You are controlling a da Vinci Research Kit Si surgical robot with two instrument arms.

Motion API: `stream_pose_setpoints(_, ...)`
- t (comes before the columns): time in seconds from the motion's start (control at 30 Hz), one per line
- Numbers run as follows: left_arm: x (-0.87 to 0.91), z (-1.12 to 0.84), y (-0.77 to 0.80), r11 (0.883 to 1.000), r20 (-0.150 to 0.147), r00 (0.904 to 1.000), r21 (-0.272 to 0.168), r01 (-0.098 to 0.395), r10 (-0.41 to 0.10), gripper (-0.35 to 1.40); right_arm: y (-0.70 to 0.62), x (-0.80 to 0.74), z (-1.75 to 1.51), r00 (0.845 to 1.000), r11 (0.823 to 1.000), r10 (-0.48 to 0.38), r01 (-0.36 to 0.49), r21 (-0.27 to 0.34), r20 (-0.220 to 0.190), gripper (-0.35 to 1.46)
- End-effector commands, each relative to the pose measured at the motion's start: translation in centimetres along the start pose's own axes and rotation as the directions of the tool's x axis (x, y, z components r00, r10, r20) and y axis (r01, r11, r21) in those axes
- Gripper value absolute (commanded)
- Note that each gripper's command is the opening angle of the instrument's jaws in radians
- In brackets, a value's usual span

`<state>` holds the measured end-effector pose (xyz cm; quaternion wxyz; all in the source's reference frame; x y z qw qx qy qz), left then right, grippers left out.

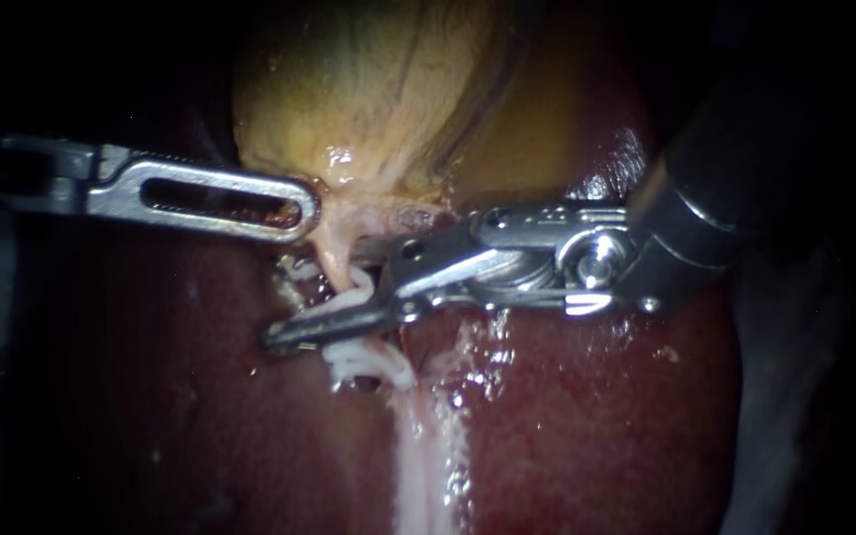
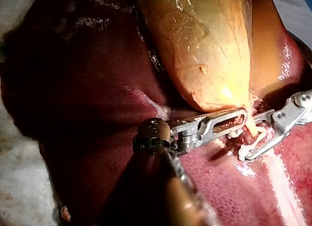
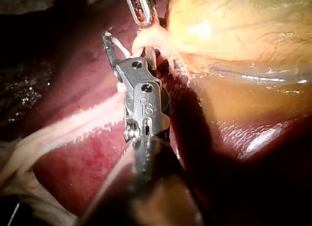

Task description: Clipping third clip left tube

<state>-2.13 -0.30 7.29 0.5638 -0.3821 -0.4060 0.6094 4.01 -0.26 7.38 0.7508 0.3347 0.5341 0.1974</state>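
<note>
Right instrument [image 1: 324, 297]: jaws parted, straddling the tube [image 1: 334, 260].
Tube: between those jaws, just below the gallbladder [image 1: 369, 89].
White clip [image 1: 369, 365]: just beside the jaws.

Via endoscope: very close, facing the gallbladder [image 1: 369, 89] square-on at its neck. Via left wrist: set back behind the left instrument [image 2: 241, 117], looking along the shaft up to the gallbladder's neck; via right wrist: same idea behind the right instrument [image 3: 127, 44], closer, gallbladder off to one side. Shared across all three: gallbladder neck plus both instrument tips.
</note>
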Motion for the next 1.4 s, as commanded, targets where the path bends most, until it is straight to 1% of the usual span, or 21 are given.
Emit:
stream_pose_setpoints(0.03, 0.00, 0.00, 0.00, 1.000, 0.000, 1.0000, 0.000, 0.000, 0.000, -0.35, 0.00, 0.00, 0.00, 1.000, 1.000, 0.000, 0.000, -0.001, 0.000, 0.41)
stream_pose_setpoints(0.17, 0.00, 0.00, 0.00, 1.000, 0.000, 1.0000, 0.000, 0.000, 0.000, -0.35, 0.00, 0.00, 0.00, 1.000, 1.000, 0.011, -0.011, -0.001, -0.001, 0.38)
stream_pose_setpoints(0.23, 0.00, 0.00, 0.00, 1.000, 0.000, 1.0000, 0.000, 0.000, 0.000, -0.35, 0.00, 0.00, -0.01, 1.000, 1.000, 0.023, -0.023, -0.001, -0.001, 0.33)
stream_pose_setpoints(0.33, 0.00, 0.00, 0.00, 1.000, 0.000, 1.0000, 0.000, 0.000, 0.000, -0.35, -0.01, -0.02, -0.03, 0.999, 0.999, 0.046, -0.046, 0.001, -0.002, 0.17)
stream_pose_setpoints(0.37, 0.00, 0.00, 0.00, 1.000, 0.000, 1.0000, 0.000, 0.000, 0.000, -0.35, -0.02, -0.02, -0.05, 0.999, 0.999, 0.052, -0.052, 0.002, -0.002, 0.09)
stream_pose_setpoints(0.53, 0.00, 0.00, 0.00, 1.000, 0.000, 1.0000, 0.000, 0.000, 0.000, -0.35, -0.02, -0.03, -0.06, 0.997, 0.997, 0.081, -0.081, 0.003, -0.004, -0.19)
stream_pose_setpoints(0.6, 0.00, 0.00, 0.00, 1.000, 0.000, 1.0000, 0.000, 0.000, 0.000, -0.35, -0.02, -0.03, -0.07, 0.996, 0.996, 0.092, -0.092, 0.004, -0.004, -0.33)
stream_pose_setpoints(0.8, 0.00, 0.00, 0.00, 1.000, 0.000, 1.0000, 0.000, 0.000, 0.000, -0.35, -0.03, -0.04, -0.09, 0.993, 0.993, 0.115, -0.115, 0.006, -0.008, -0.35)
stream_pose_setpoints(1.03, 0.00, 0.00, 0.00, 1.000, 0.000, 1.0000, 0.000, 0.000, 0.000, -0.35, -0.03, -0.05, -0.09, 0.993, 0.993, 0.114, -0.114, 0.020, 0.003, -0.35)
stream_pose_setpoints(1.4, 0.00, 0.00, 0.00, 1.000, 0.000, 1.0000, 0.000, 0.000, 0.000, -0.35, -0.03, -0.05, -0.09, 0.993, 0.993, 0.119, -0.119, 0.023, 0.004, -0.35)
